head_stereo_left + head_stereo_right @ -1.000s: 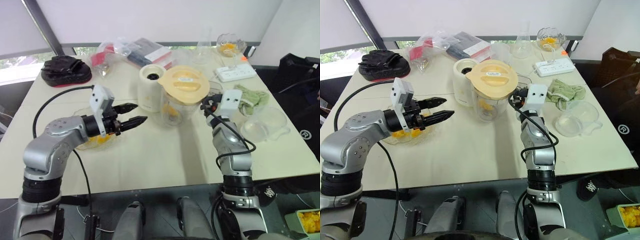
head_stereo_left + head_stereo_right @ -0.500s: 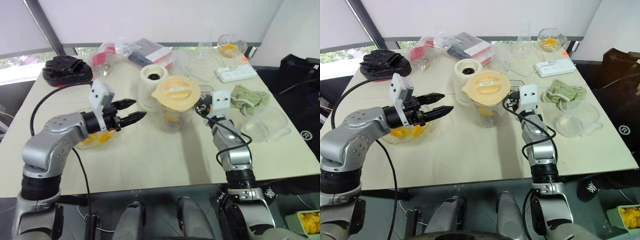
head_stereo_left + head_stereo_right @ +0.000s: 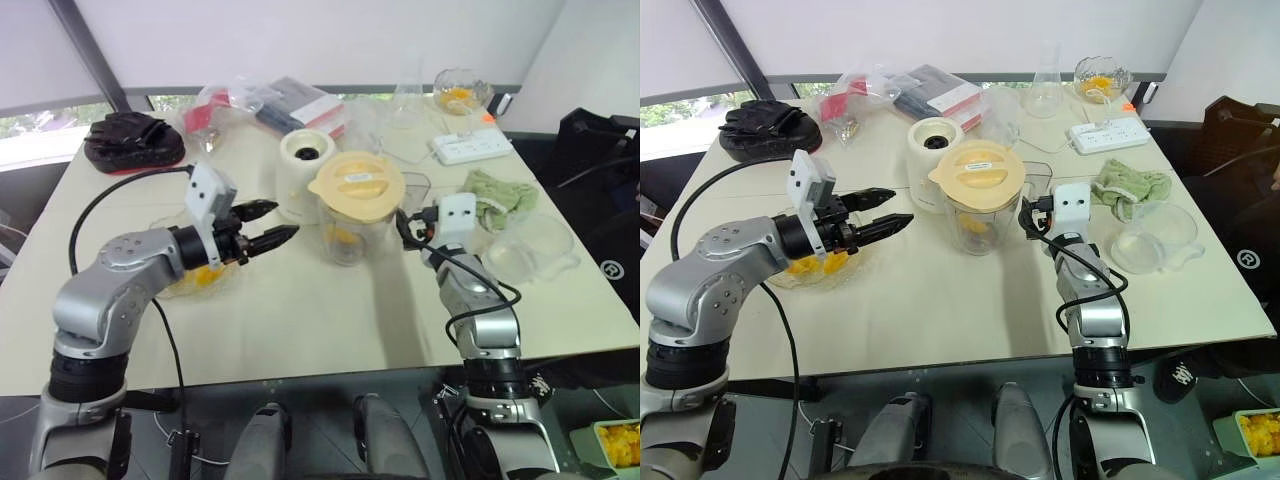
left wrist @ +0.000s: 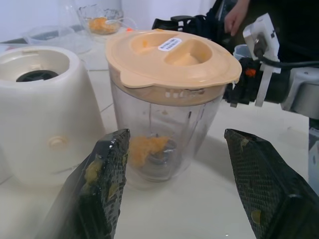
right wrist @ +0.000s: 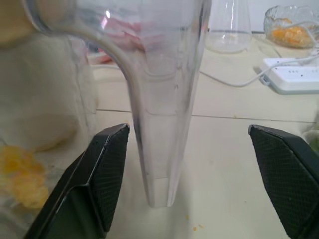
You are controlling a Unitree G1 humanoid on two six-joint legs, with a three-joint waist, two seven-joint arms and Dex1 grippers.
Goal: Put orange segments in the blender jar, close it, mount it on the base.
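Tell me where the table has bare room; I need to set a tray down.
Bare: the near strip of the cream table, in front of the lidded clear blender jar between both arms. Crowded: the far edge, with the cream-white base, plastic bags and white power strip.

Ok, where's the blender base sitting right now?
In the head views the base stands on the table past its middle, just behind and left of the lidded blender jar, which is not on it yet.
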